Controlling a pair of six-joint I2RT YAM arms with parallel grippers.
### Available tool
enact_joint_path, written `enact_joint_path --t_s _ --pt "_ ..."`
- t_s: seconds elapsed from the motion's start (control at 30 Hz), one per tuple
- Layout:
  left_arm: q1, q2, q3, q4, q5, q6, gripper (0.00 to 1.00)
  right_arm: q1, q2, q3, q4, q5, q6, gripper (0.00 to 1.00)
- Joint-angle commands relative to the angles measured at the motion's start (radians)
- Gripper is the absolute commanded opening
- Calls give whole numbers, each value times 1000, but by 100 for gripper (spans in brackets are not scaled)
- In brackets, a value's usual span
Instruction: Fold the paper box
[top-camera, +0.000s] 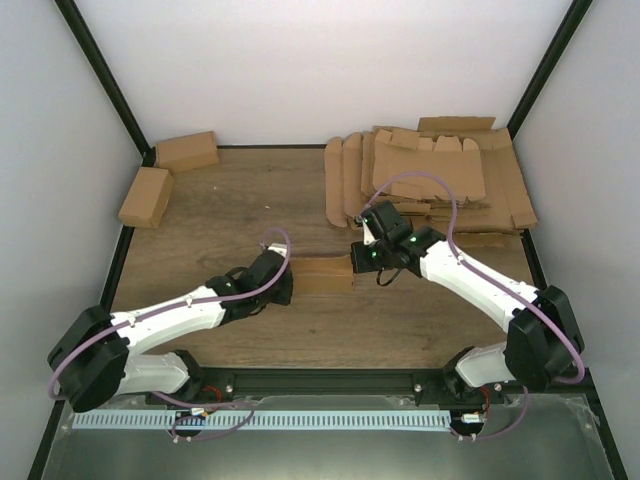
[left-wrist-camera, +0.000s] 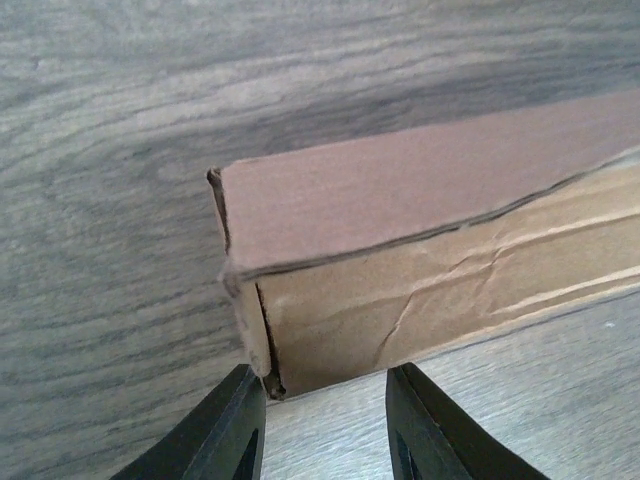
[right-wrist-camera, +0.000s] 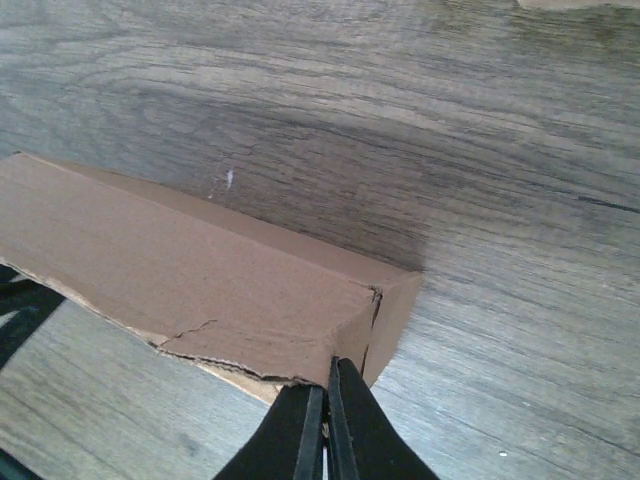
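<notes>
Left fingers (left-wrist-camera: 225, 440) stand part-way apart, gripping nothing; their tips sit just beside the lower near corner of the left end of the paper box (top-camera: 322, 273). Right fingers (right-wrist-camera: 300, 430) are pressed together with nothing between them. Their tips are at the near top edge of the box's right end, though the wrist view does not settle whether they touch the card.

The box lies flat on the bench (top-camera: 230, 200), mid-bench, with its long axis running left to right between the two arms. Each arm is therefore at one end of it, neither clearly nearer. From the left fingers the box extends ahead and to the right; from the right fingers, ahead and to the left.

Folded to a brick shape, the box looks closed on the faces shown, so no contents are visible. Its left end flap stands slightly proud; in my judgement that end wants pressing home next.

Two finished boxes (top-camera: 187, 151) rest at the far left, and a pile of flat blanks (top-camera: 430, 175) at the far right.
</notes>
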Motion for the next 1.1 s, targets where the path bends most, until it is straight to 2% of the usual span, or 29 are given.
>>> enact_joint_path --t_s 0.0,0.57,1.07 --pt "-13 20 13 -27 -2 3 36 4 15 55 -6 -80 67 1" --pt "-21 14 11 -3 37 -23 36 4 5 -53 83 -100 200 2" --pt "-23 -9 12 -8 39 -35 38 9 -16 -140 84 11 149 2"
